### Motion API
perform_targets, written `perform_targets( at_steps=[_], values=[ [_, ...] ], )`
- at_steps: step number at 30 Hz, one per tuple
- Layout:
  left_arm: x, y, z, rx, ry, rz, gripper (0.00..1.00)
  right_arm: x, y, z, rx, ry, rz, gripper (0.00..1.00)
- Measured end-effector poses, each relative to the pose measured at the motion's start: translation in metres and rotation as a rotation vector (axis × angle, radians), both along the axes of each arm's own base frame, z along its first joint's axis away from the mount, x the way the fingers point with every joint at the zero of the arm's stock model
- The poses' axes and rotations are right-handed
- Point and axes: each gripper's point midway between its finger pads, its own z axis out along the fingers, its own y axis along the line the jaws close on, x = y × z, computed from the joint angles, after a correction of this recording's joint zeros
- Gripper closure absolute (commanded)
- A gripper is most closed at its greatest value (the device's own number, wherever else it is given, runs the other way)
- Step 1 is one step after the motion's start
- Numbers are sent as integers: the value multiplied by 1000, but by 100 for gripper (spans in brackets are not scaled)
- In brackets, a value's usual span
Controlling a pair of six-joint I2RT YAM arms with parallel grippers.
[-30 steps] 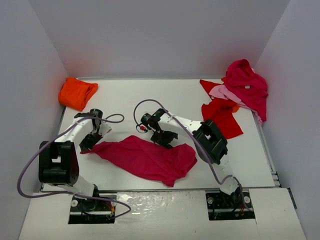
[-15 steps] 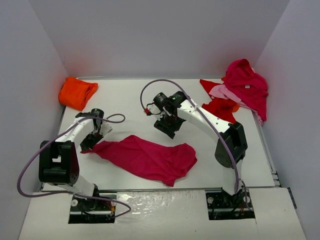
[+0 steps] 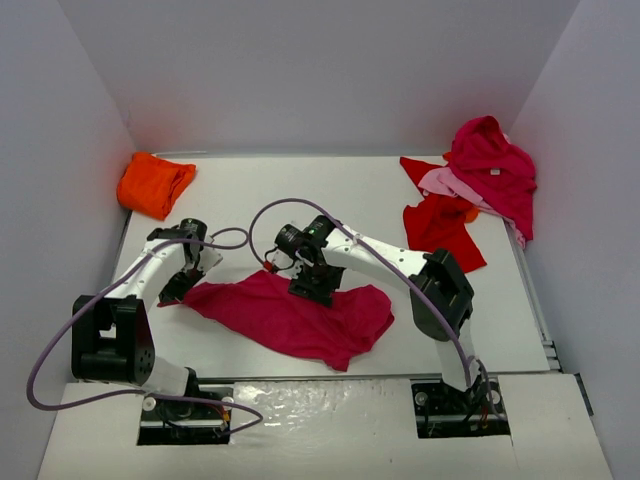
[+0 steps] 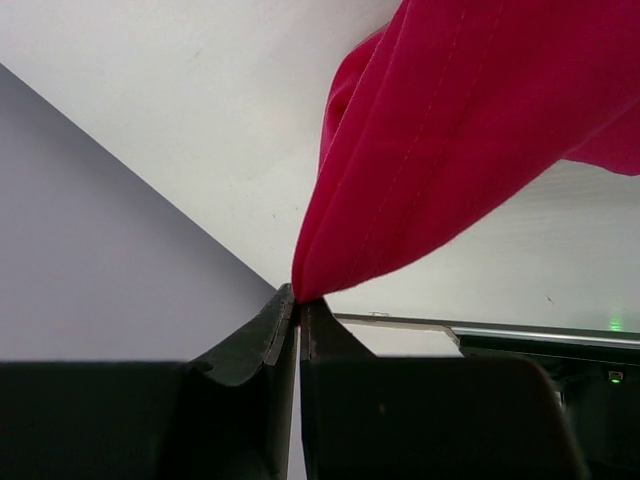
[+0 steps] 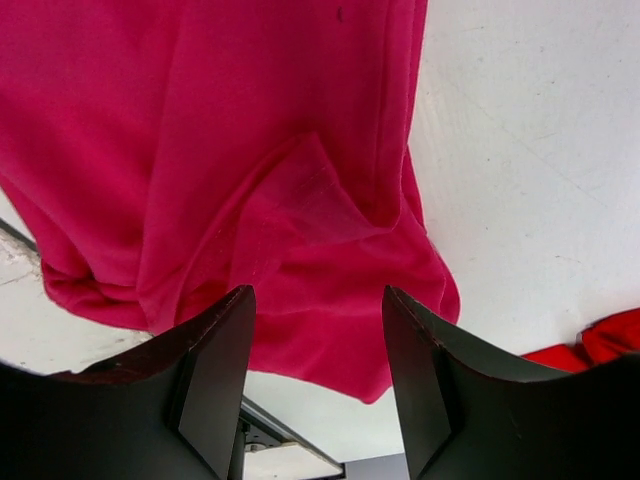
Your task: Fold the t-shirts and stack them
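A magenta-crimson t-shirt (image 3: 300, 318) lies crumpled across the near middle of the table. My left gripper (image 3: 177, 291) is shut on its left tip, and the cloth (image 4: 440, 140) fans out from the pinched jaws (image 4: 297, 297). My right gripper (image 3: 313, 289) hovers open over the shirt's upper edge, and its fingers (image 5: 215, 370) straddle the wrinkled cloth (image 5: 250, 180) below. An orange t-shirt (image 3: 153, 185) lies folded at the back left. At the back right a bright red t-shirt (image 3: 443, 232), a light pink one (image 3: 452, 185) and another magenta one (image 3: 493, 165) lie heaped.
White walls close in the table (image 3: 270, 200) on the left, back and right. The right arm's purple cable (image 3: 270, 215) loops above the table's middle. The arm bases sit at the near edge.
My right gripper swung up and away toward the back, then came back down over the magenta shirt's upper edge. My left gripper kept its hold on the left tip.
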Motion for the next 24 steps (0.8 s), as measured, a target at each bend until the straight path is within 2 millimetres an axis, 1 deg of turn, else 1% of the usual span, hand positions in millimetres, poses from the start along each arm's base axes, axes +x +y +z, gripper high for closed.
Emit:
perform_targets(
  at_steps=[6,12,13,14,15,17,18,20,22,24],
  values=[
    [-3,0,0,2,8,4,100,2,-6,-26,-54,27,-10,47],
    [-5,1,-2,6,17,5,100,-4,-15,-56,-141,68,-2,48],
    [-6,1,-2,6,20,5,100,-5,-15,-59,-148,73,0,51],
    [-8,1,-3,7,25,5,100,-6,-15,-61,-152,76,2,57],
    [-9,1,-4,7,29,5,100,-6,-15,-62,-154,78,3,65],
    [-11,1,-6,8,36,5,100,-7,-15,-63,-157,78,7,86],
    [-12,1,-7,8,40,5,100,-8,-15,-64,-157,77,9,91],
    [-13,1,-8,8,42,5,100,-11,-15,-66,-161,79,15,92],
    [-13,1,-8,8,41,5,100,-14,-19,-69,-178,80,23,93],
    [-13,1,-8,8,41,5,100,-13,-24,-68,-195,62,24,93]
  ],
)
